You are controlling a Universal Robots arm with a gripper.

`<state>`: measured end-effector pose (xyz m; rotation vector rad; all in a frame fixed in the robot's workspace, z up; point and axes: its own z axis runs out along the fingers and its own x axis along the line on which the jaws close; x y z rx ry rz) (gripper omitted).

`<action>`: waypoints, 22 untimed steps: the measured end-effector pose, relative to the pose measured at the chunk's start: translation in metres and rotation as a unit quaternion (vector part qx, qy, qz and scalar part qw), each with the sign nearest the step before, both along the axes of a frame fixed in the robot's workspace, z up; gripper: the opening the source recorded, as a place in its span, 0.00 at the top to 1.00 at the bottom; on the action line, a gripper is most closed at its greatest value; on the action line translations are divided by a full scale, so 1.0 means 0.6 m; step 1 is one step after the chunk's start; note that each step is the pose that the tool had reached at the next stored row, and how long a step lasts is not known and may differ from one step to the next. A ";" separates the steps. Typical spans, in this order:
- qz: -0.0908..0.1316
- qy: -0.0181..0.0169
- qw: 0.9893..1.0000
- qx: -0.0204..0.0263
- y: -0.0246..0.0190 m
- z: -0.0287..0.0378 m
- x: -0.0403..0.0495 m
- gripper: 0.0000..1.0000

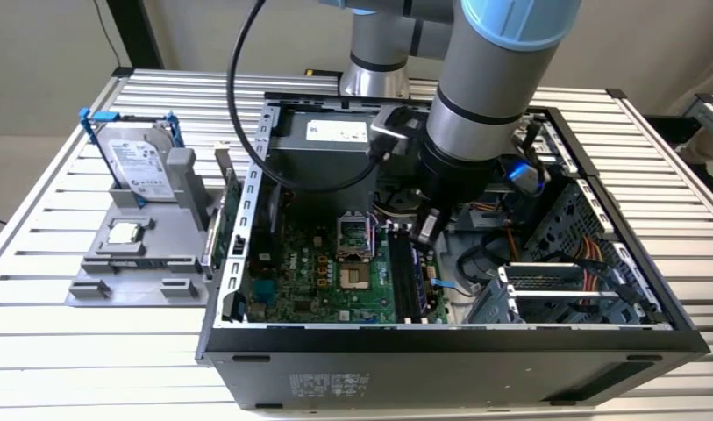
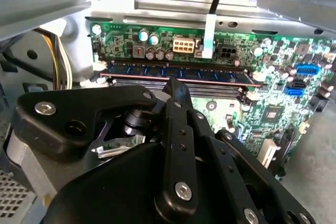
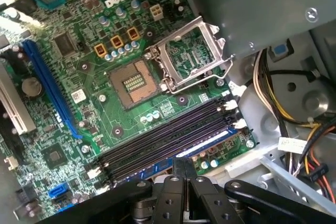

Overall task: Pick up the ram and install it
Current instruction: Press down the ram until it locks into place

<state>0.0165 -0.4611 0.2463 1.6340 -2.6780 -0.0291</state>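
The ram (image 2: 210, 73) is a long bluish-green stick with dark chips, standing on edge in one of the motherboard's (image 1: 321, 272) black slots (image 3: 157, 148). It also shows as a blue strip, the ram (image 3: 207, 144), in the slot nearest my fingers. In the exterior view the ram (image 1: 426, 276) lies just below my gripper (image 1: 425, 230). The black gripper (image 2: 171, 83) has its fingers pressed together, tips at the ram's upper edge near its middle. In the first wrist view the gripper (image 3: 181, 162) sits right over that strip. I cannot tell if the tips touch it.
The open computer case (image 1: 450, 338) walls in the board. A processor socket (image 3: 134, 82) with its raised metal frame (image 3: 191, 56) lies beside the slots. Cable bundles (image 3: 294, 129) and a drive cage (image 1: 566, 281) crowd one side. Outside, a grey fixture (image 1: 134, 281) holds a hard drive (image 1: 139, 162) and a processor chip (image 1: 124, 232).
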 end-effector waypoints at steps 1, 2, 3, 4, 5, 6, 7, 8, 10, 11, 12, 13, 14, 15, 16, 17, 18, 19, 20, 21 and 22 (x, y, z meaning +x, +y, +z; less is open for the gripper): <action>0.006 0.000 1.000 0.000 0.0000 0.000 0.000 1.00; 0.012 0.000 1.000 0.000 -0.0001 0.000 0.000 1.00; 0.018 0.000 1.000 0.000 0.0001 0.000 0.000 1.00; 0.024 0.000 1.000 0.000 0.0000 0.000 0.000 1.00; 0.030 0.000 1.000 0.000 0.0000 0.000 0.000 1.00; 0.037 0.000 0.999 0.000 0.0000 0.000 0.000 1.00; 0.044 0.000 0.999 0.000 0.0000 0.000 0.000 1.00; 0.051 0.000 0.999 0.000 0.0000 0.000 0.000 1.00; 0.067 0.000 0.998 0.000 0.0000 0.000 0.000 1.00; 0.075 0.000 0.997 0.000 0.0000 0.000 0.000 1.00; 0.083 0.000 0.997 0.000 0.0000 0.000 0.000 1.00; 0.091 0.000 0.996 0.000 0.0000 0.000 0.000 1.00; 0.099 0.000 0.995 0.000 0.0000 0.000 0.000 1.00; 0.108 0.000 0.994 0.000 0.0000 0.000 0.000 1.00; 0.116 0.000 0.993 0.000 0.0000 0.000 0.000 1.00; 0.125 0.000 0.992 0.000 0.0000 0.000 0.000 1.00; 0.134 0.000 0.991 0.000 0.0000 0.000 0.000 1.00; 0.142 0.000 0.990 0.000 0.0000 0.000 0.000 1.00; 0.150 0.000 0.989 0.000 0.0000 0.000 0.000 1.00; 0.159 0.000 0.987 0.000 0.0000 0.000 0.000 1.00; 0.167 0.000 0.986 0.000 0.0000 0.000 0.000 1.00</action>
